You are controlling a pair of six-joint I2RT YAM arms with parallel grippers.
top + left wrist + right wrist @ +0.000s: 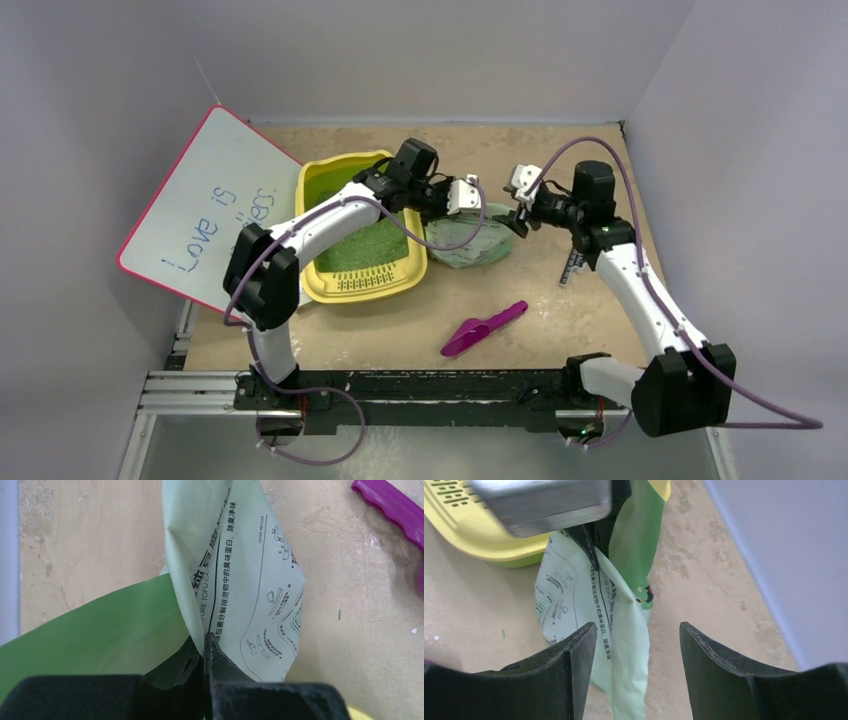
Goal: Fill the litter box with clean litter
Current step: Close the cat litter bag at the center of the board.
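Observation:
The yellow litter box (318, 280) sits left of centre, and green clean litter (365, 245) covers its floor. Just right of it, my left gripper (466, 210) is shut on the top edge of the pale green printed bag (475, 245). The left wrist view shows those jaws (205, 641) pinching a fold of the bag (245, 580). My right gripper (516, 222) is open beside the bag's right side. In the right wrist view its fingers (638, 626) stand wide apart, with the bag's hanging edge (624, 645) loose between them.
A purple scoop (483, 328) lies on the table in front of the bag, and its handle (395, 505) also appears in the left wrist view. A white board with a pink edge (205, 210) leans at the left. Grey walls close in the back and sides.

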